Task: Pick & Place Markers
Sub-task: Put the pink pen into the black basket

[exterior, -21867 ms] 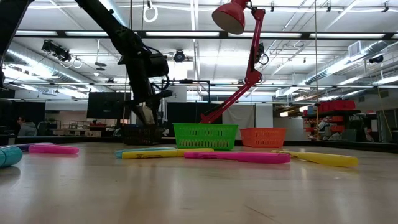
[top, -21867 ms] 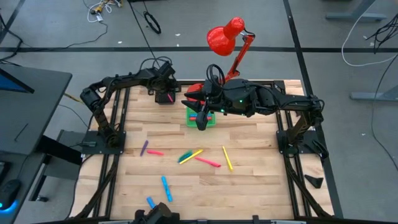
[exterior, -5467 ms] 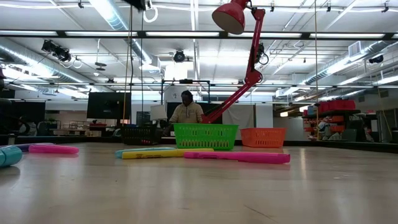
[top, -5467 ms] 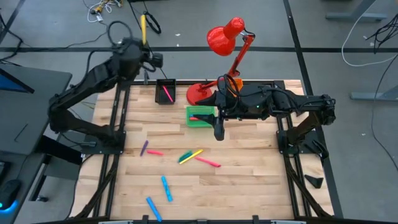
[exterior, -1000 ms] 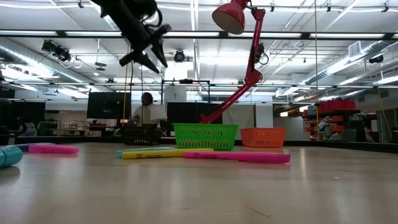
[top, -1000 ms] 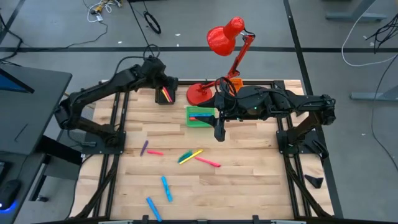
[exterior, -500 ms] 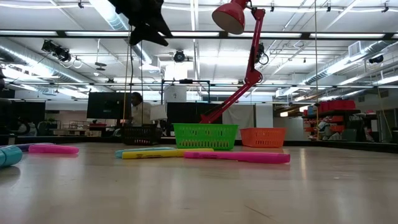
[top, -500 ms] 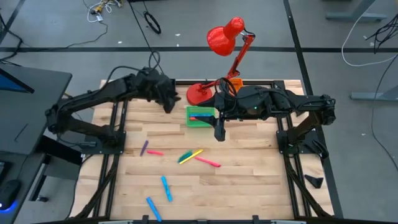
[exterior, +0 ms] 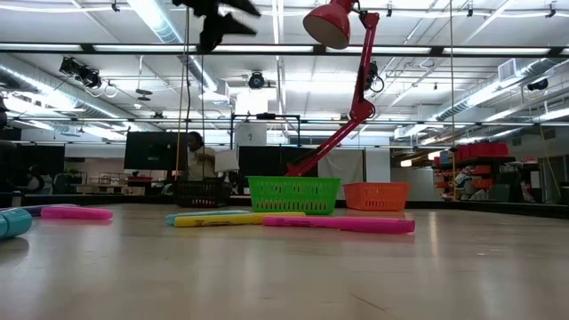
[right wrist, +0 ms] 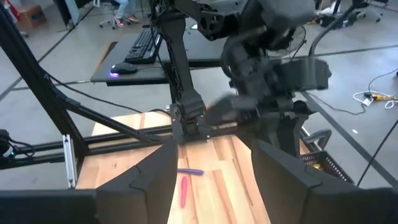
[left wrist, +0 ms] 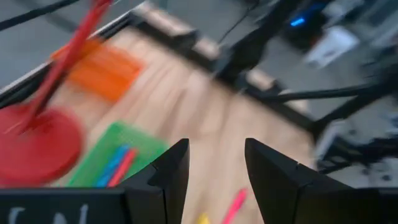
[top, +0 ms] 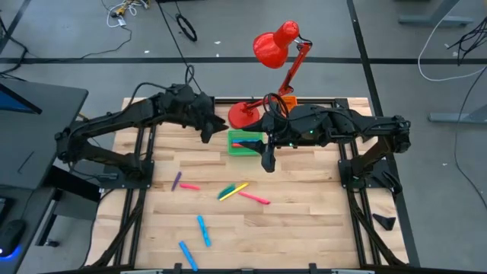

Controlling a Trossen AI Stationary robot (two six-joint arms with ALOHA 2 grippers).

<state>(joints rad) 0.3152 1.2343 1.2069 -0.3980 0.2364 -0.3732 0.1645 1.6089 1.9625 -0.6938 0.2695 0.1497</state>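
Taking the green bin (top: 245,142) as landmark: to its left, the left gripper (top: 205,134) hangs above the bare wood of the table (top: 304,221), near the bin's left edge; its jaws stand apart and nothing is between them, as the left wrist view shows. The black bin is hidden under this arm in the high view, but the low view shows it (exterior: 201,192) just left of the green bin, so its content cannot be told. In front of the green bin, toward the near edge, the markers lie with open wood between them: a purple marker (top: 176,180) and a pink marker (top: 190,186) to the front left, a yellow marker (top: 235,189) with a green marker (top: 226,192) beside it and another pink marker (top: 255,198) straight in front, and two blue markers (top: 203,230) close to the near edge. Inside the green bin lie a blue and a red marker (left wrist: 122,167), seen best in the left wrist view. Just right of the bin, the right gripper (top: 267,161) reaches in over its right front corner, well tilted, jaws part open and empty. Behind the bin stands the red lamp (top: 272,44); the orange bin (exterior: 376,196) to the right is plain only in the low view, where a person (exterior: 194,153) shows in the room behind the table.
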